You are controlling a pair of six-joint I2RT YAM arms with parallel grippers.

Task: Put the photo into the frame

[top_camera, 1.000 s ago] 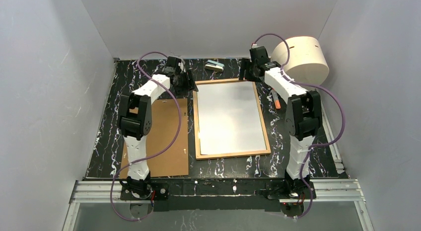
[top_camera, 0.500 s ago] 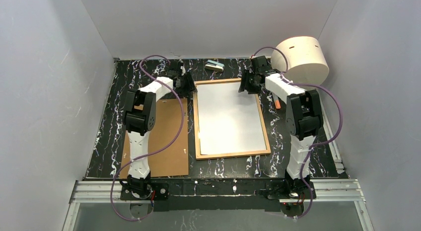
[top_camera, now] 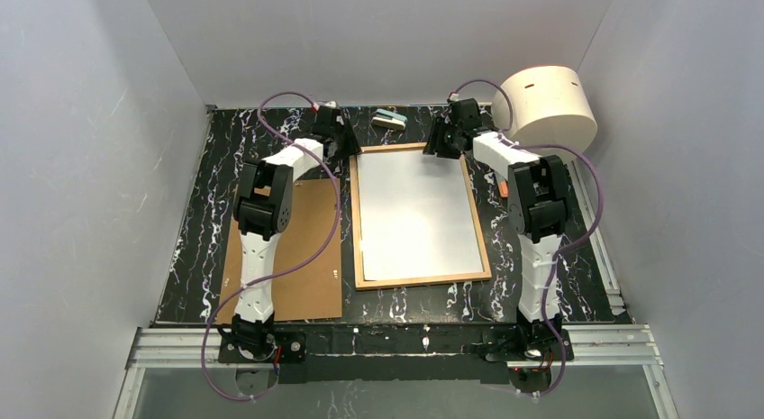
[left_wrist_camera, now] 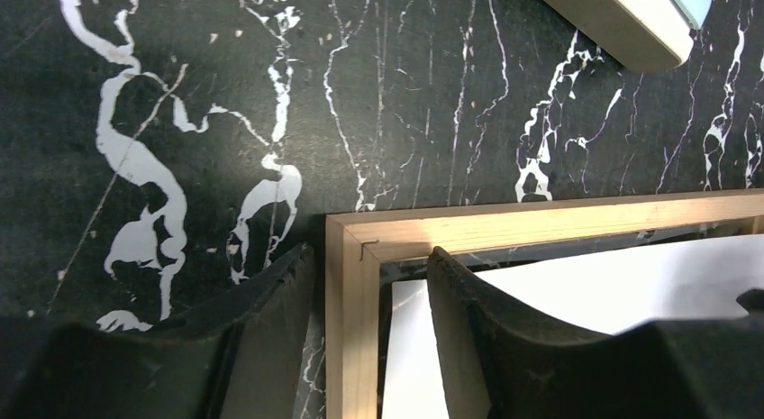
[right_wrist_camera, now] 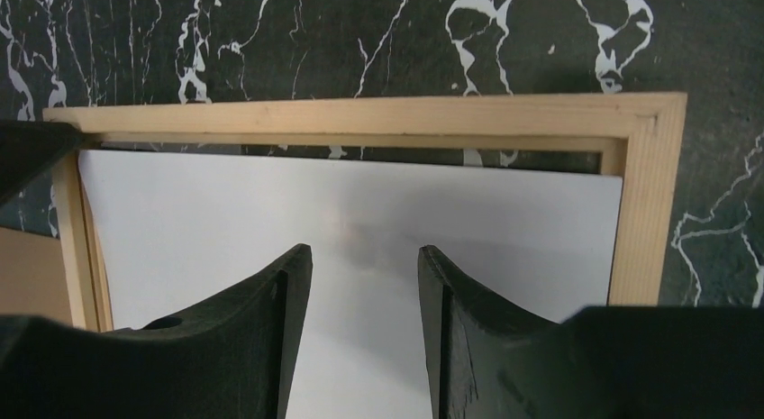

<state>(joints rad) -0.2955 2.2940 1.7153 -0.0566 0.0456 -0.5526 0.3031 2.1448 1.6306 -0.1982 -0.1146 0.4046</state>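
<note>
— Black marbled table [top_camera: 405,304], grey walls [top_camera: 90,167] round it. Found the frame [top_camera: 422,279] flat at centre, the photo [top_camera: 414,212] inside it, white back up. Seated?

— Not quite, by the look. From the right wrist view: dark strip of marble between the photo's far edge and the frame's far rail, wider toward the far-right corner. Slightly askew, then.

— Grippers?

— Left gripper [left_wrist_camera: 369,257] at the frame's far-left corner, fingers parted and astride the left rail, one outside, one over the photo; clamped on nothing. Right gripper [right_wrist_camera: 362,252] over the photo, near the frame's far rail, fingers likewise apart, empty. Cannot tell whether touching paper.

— Advice for the step?

— Probably squaring the print. Steady the rail with the left, press lightly with one right pad, slide toward the far rail till evened out. No pinching, no creasing of the corner.

— Else?

— Brown backing board [top_camera: 288,248] just left of the frame; pale drum [top_camera: 550,104] beyond the frame's far-right corner.
</note>
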